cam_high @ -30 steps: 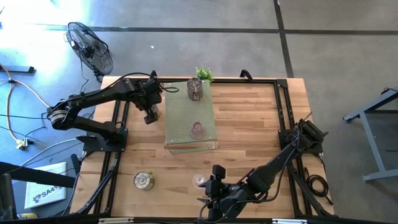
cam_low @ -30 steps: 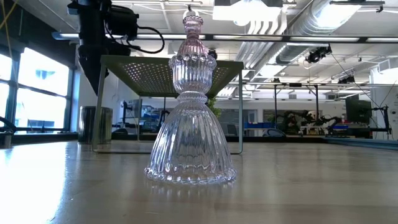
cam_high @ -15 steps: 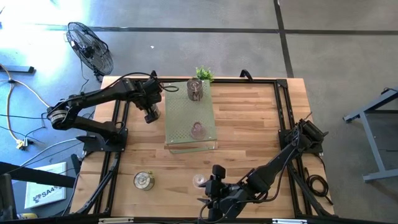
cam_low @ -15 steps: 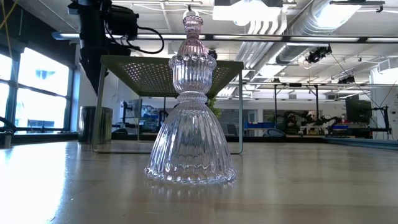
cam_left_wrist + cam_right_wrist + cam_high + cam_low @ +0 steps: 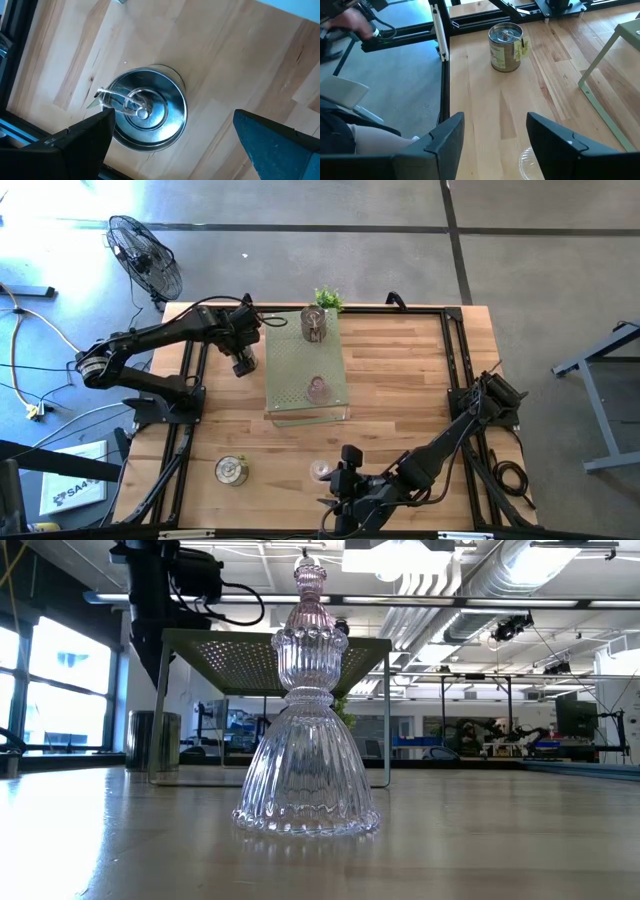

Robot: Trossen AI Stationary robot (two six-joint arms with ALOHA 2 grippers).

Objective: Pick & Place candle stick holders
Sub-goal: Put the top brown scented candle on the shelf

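Approach step: left gripper (image 5: 240,367) hovers at 10 o'clock, jaws wide apart over a metal holder (image 5: 147,107) on the table (image 5: 400,380); next needs descent around it; right gripper (image 5: 335,515) waits at 6, jaws half apart, empty.

Raised perforated board (image 5: 306,375) occupies table centre-back, two holders on top, small plant (image 5: 327,298) just behind it; open gap underneath between its legs. Right half of the wooden table (image 5: 400,380) lies bare. Front edge crowded: metal holder (image 5: 231,470), glass holder (image 5: 321,470), right gripper (image 5: 343,480) beside it.
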